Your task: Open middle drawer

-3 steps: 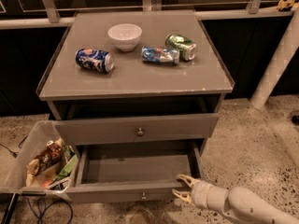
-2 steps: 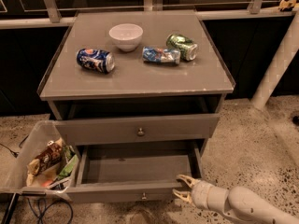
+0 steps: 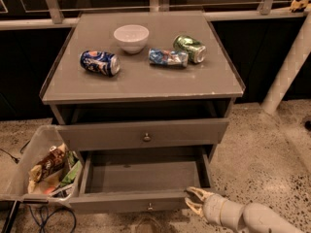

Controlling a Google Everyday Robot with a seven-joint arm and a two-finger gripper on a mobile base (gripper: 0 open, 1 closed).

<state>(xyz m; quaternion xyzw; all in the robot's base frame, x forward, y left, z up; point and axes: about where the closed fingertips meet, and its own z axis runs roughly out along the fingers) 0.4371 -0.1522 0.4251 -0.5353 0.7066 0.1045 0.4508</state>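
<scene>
The grey cabinet (image 3: 141, 84) fills the centre of the frame, and the middle drawer (image 3: 143, 177) sits pulled well out at the lower centre, its shallow grey interior bare and its low front facing the bottom edge with a small round knob (image 3: 150, 207) in the middle. Above it, the taller upper drawer (image 3: 107, 136) stands slightly forward of the cabinet body, with its own metal knob (image 3: 146, 137) at centre and a dark gap between its top edge and the cabinet top. The gripper (image 3: 190, 199) comes in from the lower right corner on a pale arm (image 3: 243, 216), its two pale fingers (image 3: 197, 193) spread apart with nothing held between them, the tips just beside the right end of the middle drawer's front; whether they touch it cannot be told. On the cabinet top, toward the upper centre, a white bowl (image 3: 131, 37) stands upright; a blue can (image 3: 99, 63) lies on its side to its lower left, a crushed blue can (image 3: 167, 58) lies to its right, and a green can (image 3: 189, 48) lies just beyond that, touching or nearly touching it. At the lower left, a clear bin (image 3: 34, 144) holds snack packets (image 3: 51, 166) beside the cabinet, on a speckled floor (image 3: 262, 154).
</scene>
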